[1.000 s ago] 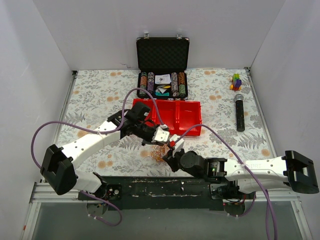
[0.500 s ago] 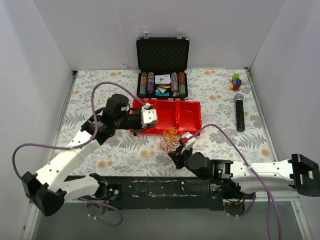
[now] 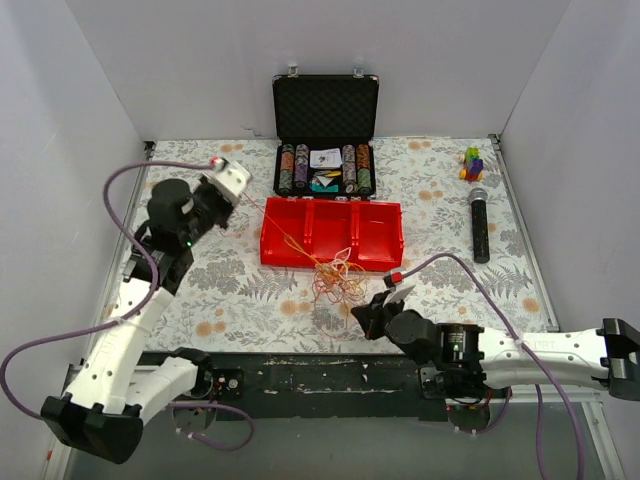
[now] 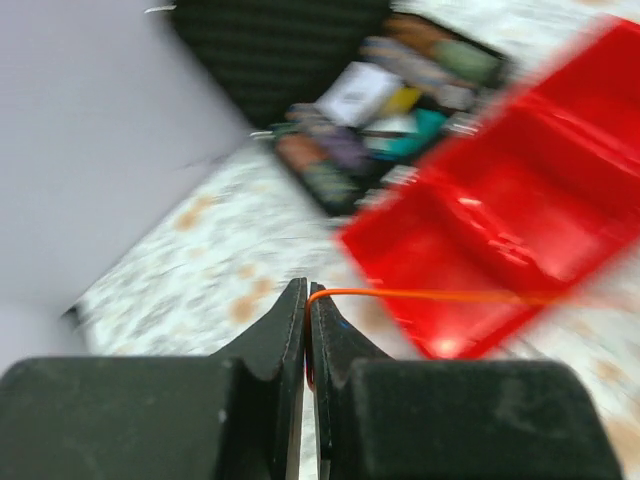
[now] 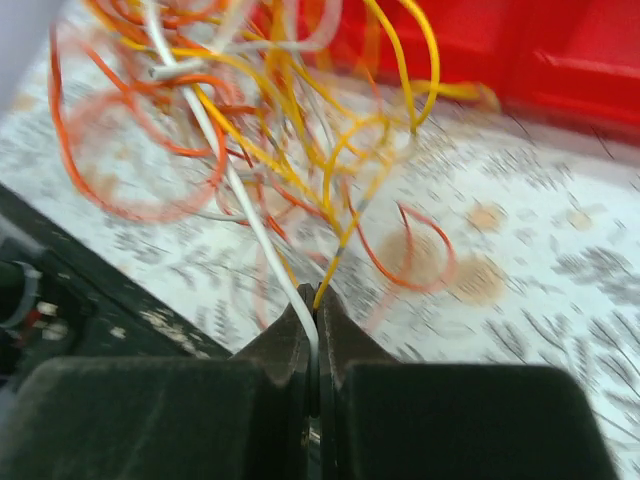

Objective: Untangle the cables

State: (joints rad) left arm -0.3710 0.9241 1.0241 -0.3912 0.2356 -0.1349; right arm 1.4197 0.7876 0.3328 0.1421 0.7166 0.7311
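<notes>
Left claw (image 4: 305, 300), pinched shut on one orange strand (image 4: 450, 296), has swung within the last second from beside the tangle to the far left of the worktop (image 3: 440, 230), drawing that strand taut across the red bin (image 3: 330, 258). Right claw (image 5: 312, 300), clamped on a pale strand (image 5: 245, 200), anchors the cables (image 3: 338, 278), now spread looser just before the bin, so one wire seems to be pulling free.

Cables (image 3: 337, 278): one tangle; strand count unreadable.
Red bin (image 3: 385, 256): one, three compartments.
Black case (image 3: 325, 105): one, open; chip stacks inside too small to count.
Microphone (image 3: 480, 225): one.
Toy block cluster (image 3: 472, 162): one.
Arms: two, left arm (image 3: 130, 320) and right arm (image 3: 540, 350).
Pincers: two, left pincer (image 4: 305, 300) and right pincer (image 5: 313, 300).
</notes>
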